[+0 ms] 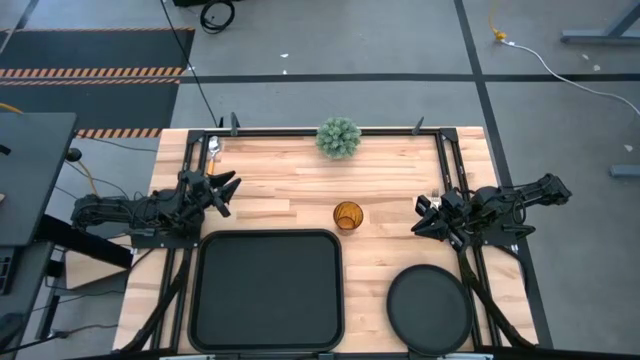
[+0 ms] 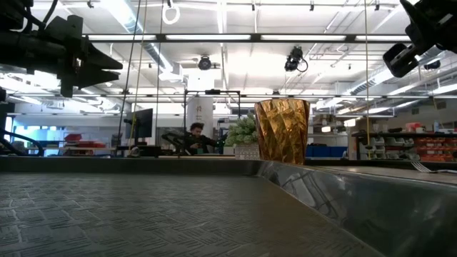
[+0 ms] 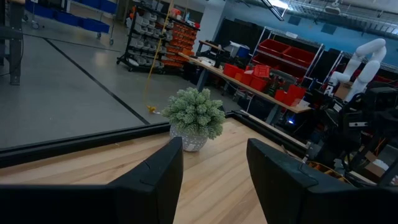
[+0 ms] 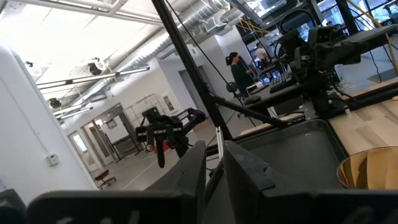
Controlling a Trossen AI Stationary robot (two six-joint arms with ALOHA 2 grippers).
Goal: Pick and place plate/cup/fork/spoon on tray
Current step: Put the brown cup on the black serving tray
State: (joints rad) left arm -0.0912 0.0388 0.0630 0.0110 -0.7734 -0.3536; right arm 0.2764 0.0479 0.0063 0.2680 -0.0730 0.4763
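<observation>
Cup (image 1: 347,216) stands upright on the wood table (image 1: 290,190), just beyond the far-right corner of the tray (image 1: 268,290); the tray holds nothing yet. Plate (image 1: 430,310) lies flat on the table to the right of the tray, apart from it. A utensil, probably the spoon (image 1: 213,148), lies near the table's far-left corner, well away from the tray; the fork is on the table to the right of the cup. Left gripper (image 1: 222,190) hangs above the table just past the tray's far-left corner, fingers (image 3: 158,177) apart, holding nothing. Right gripper (image 1: 427,217) hangs to the right of the cup, near it but clear of it, jaws nearly closed on nothing. Risks, judged: with jaws this narrow the right gripper would bump the cup and tip it rather than straddle it; the flat plate offers only its low rim to pinch and may slip. The left wrist view shows the potted plant (image 3: 194,118) at the far edge; the low view shows a person seated in the room beyond.
</observation>
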